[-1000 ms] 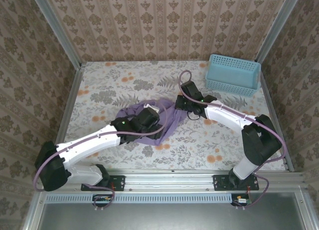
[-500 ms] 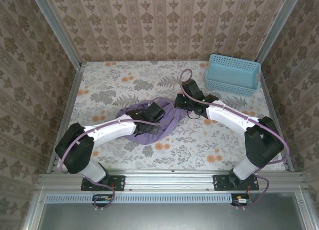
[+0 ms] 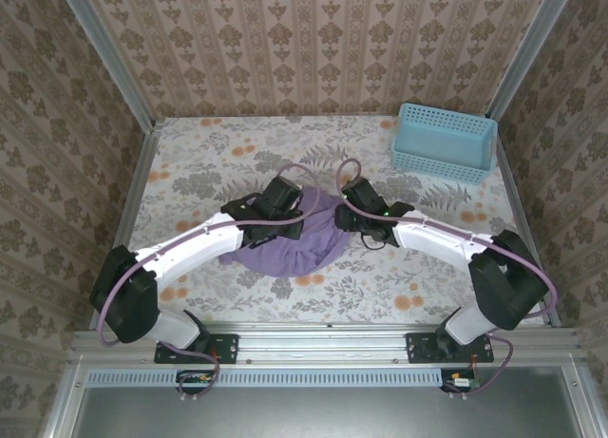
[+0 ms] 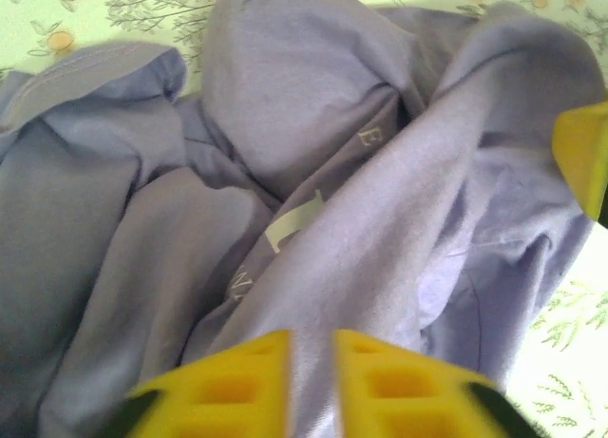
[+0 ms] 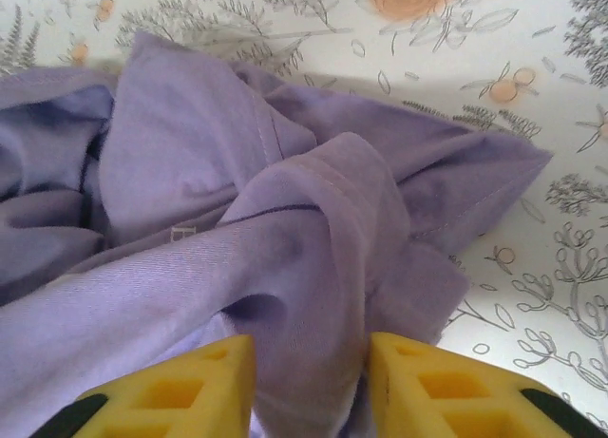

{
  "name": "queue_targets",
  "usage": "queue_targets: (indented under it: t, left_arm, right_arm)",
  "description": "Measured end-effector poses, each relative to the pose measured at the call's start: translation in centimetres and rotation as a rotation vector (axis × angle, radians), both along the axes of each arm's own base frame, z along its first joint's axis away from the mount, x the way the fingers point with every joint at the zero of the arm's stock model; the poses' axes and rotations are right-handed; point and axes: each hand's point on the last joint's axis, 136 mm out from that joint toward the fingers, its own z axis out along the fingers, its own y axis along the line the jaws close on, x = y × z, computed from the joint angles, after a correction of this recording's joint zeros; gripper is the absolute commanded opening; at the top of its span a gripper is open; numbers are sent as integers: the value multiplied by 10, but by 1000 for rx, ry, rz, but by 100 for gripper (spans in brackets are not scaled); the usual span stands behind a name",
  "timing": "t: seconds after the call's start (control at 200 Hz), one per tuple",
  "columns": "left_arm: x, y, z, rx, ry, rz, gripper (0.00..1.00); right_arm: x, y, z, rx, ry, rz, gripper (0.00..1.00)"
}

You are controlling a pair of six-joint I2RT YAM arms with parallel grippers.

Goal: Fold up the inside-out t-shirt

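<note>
The inside-out t-shirt (image 3: 294,240) is a crumpled lavender heap in the middle of the table. In the left wrist view the t-shirt (image 4: 313,153) shows bits of white lettering (image 4: 285,231) in its folds. My left gripper (image 3: 288,219) sits at the heap's far left edge, and my left gripper (image 4: 312,381) is slightly open over a ridge of the cloth. My right gripper (image 3: 347,218) is at the heap's far right edge. In the right wrist view my right gripper (image 5: 311,381) has its jaws apart, and a thick hemmed fold of the t-shirt (image 5: 209,153) lies between them.
A light blue basket (image 3: 444,142) stands at the back right corner. The flower-patterned table (image 3: 190,162) is walled by patterned panels on three sides. One yellow finger of the right gripper (image 4: 584,162) shows at the right edge of the left wrist view.
My left gripper partly closed over the cloth and moved toward the back of the table. The right gripper's jaws have parted. The heap lies much as before.
</note>
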Motion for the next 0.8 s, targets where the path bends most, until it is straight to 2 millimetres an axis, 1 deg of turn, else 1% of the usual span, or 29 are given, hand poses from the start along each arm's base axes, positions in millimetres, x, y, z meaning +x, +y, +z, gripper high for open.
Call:
queue_targets:
  t: [0.035, 0.14, 0.195, 0.245, 0.325, 0.4, 0.47, 0.525, 0.585, 0.6, 0.71, 0.8]
  left_arm:
    - [-3, -3, -1, 0, -1, -19, 46]
    - [-16, -12, -6, 7, 4, -74, 56]
    - [-21, -13, -10, 16, 14, -87, 58]
    - [-21, -12, -15, 29, 22, -89, 57]
    - [-20, -12, -28, 58, 44, -87, 48]
    - [-20, -11, -43, 91, 73, -86, 37]
    - [-21, -10, -55, 117, 96, -86, 22]
    - [-21, -8, -60, 135, 101, -92, 9]
    - [-21, -8, -61, 140, 103, -90, 1]
    - [-20, -7, -60, 136, 105, -80, 0]
    - [-16, -7, -57, 117, 100, -70, 0]
    - [-11, -7, -48, 82, 90, -57, 0]
  right_arm:
    - [1, -1, 4, 4, -12, -4, 46]
    - [1, -2, 9, 7, -24, -10, 55]
    - [1, -4, 11, 5, -26, -17, 57]
    - [-1, -7, 14, 8, -30, -28, 59]
    - [-7, -9, 22, 22, -46, -33, 61]
    - [-17, -10, 30, 40, -66, -28, 61]
    - [-29, -5, 36, 69, -83, -10, 61]
    - [-39, 1, 35, 88, -89, 11, 59]
    - [-48, 9, 28, 110, -90, 32, 56]
    - [-50, 11, 26, 113, -89, 38, 54]
    - [-69, 27, 2, 142, -71, 92, 45]
    - [-76, 44, -8, 174, -68, 144, 40]
